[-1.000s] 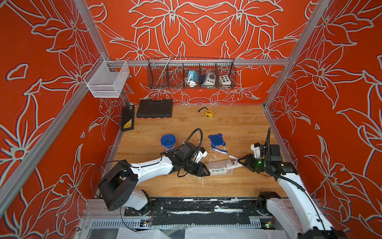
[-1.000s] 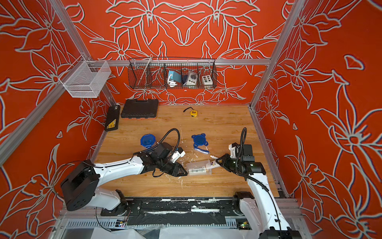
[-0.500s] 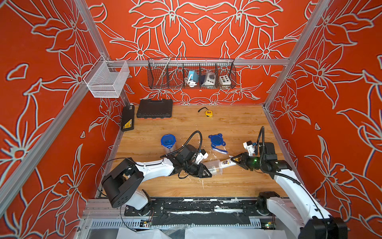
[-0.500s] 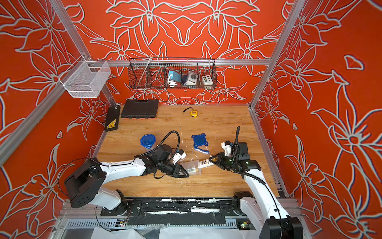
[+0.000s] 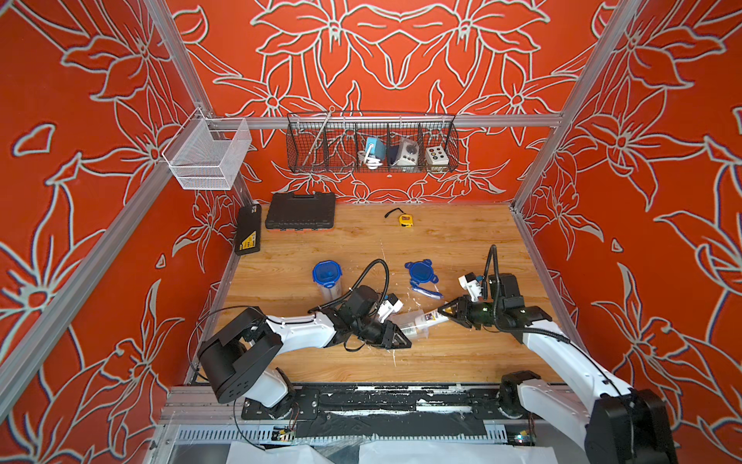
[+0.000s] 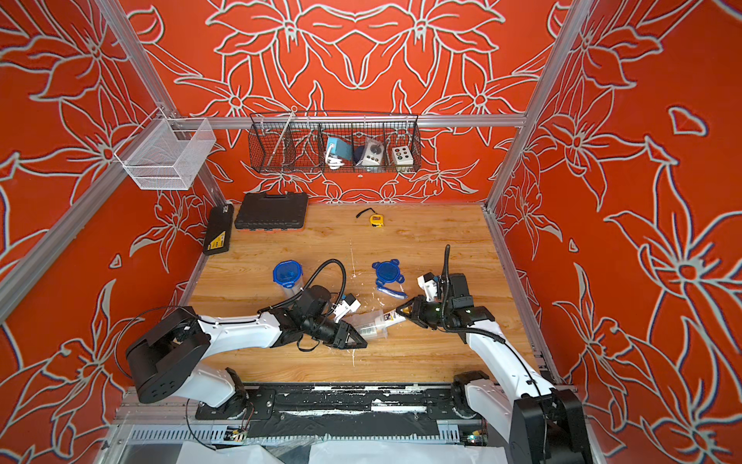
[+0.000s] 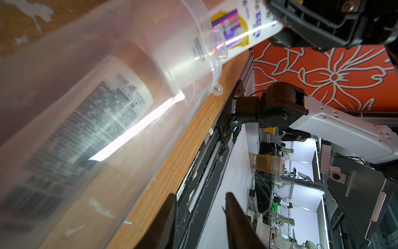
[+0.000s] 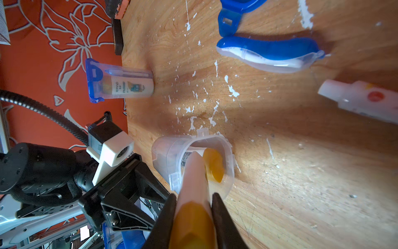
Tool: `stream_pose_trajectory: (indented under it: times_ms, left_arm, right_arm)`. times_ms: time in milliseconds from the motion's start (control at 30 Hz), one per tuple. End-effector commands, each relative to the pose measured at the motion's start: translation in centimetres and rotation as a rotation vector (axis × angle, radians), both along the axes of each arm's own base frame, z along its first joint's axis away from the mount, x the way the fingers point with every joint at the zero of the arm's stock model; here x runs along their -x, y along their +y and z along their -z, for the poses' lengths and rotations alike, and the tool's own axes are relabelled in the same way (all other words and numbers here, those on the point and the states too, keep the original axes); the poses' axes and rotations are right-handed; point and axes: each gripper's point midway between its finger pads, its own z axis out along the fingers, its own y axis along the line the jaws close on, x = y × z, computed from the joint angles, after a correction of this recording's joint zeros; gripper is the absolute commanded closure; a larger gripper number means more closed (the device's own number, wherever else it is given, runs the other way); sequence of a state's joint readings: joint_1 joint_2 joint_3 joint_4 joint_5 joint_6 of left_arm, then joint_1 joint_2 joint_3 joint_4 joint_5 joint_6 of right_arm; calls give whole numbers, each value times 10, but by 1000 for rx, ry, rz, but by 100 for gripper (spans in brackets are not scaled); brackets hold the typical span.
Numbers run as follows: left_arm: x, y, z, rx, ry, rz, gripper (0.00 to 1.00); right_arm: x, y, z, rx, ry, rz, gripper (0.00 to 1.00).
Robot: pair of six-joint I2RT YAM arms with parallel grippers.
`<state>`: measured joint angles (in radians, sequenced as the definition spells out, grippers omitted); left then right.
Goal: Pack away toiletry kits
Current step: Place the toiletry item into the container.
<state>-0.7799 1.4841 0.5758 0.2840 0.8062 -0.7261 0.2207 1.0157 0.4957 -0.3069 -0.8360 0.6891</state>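
A clear tub (image 5: 410,323) (image 6: 369,326) lies on its side on the wooden table, with its mouth towards the right arm. My right gripper (image 5: 443,312) (image 8: 192,197) is shut on a yellow-capped white bottle (image 5: 431,317) (image 8: 195,172), whose base end is inside the tub's mouth. Another bottle (image 7: 90,120) lies within the tub. My left gripper (image 5: 401,341) (image 7: 200,198) rests beside the tub, jaws apart with nothing between them. A second tub (image 5: 327,277) (image 8: 120,83) stands closed under its blue lid, with a bottle inside.
A loose blue lid (image 5: 420,272) and a blue toothbrush (image 5: 427,290) (image 8: 269,51) lie behind the tub. A small white tube (image 8: 361,101) lies near them. Black tool cases (image 5: 300,211) (image 5: 248,229), a yellow tape measure (image 5: 405,219) and a wire basket (image 5: 371,144) are at the back.
My right gripper has moved left with the bottle, pushing its base into the tub's mouth. The tub has shifted slightly left.
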Motion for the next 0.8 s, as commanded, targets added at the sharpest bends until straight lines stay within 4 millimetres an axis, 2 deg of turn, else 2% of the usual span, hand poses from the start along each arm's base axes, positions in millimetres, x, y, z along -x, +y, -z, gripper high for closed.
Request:
stream_pose_trajectory:
  times_ms: [0, 67, 133, 200, 300, 433, 567, 767]
  left_arm:
    - [-5, -6, -8, 25, -18, 6, 63]
    - [-9, -6, -11, -9, -29, 6, 64]
    - [-18, 4, -15, -135, -62, -28, 59]
    - [-25, 23, -20, -257, -92, -76, 52]
    - [-28, 52, -36, -288, -70, -169, 45]
    - [-31, 83, -24, -361, 6, -291, 36]
    - [-35, 83, -5, -397, 58, -322, 32]
    - [-45, 76, 7, -387, 80, -353, 37]
  right_arm:
    - [-4, 9, -5, -32, -31, -19, 100]
    - [-5, 9, -4, -19, -33, -14, 100]
    - [-5, 8, -2, -6, -36, -17, 100]
    - [-5, 8, -1, -3, -32, -21, 100]
    - [-5, 8, 2, -5, -29, -24, 100]
    - [-6, 9, 2, -8, -31, -28, 100]
    - [-5, 10, 2, -18, -30, -36, 100]
    - [-7, 13, 0, -22, -38, -32, 100]
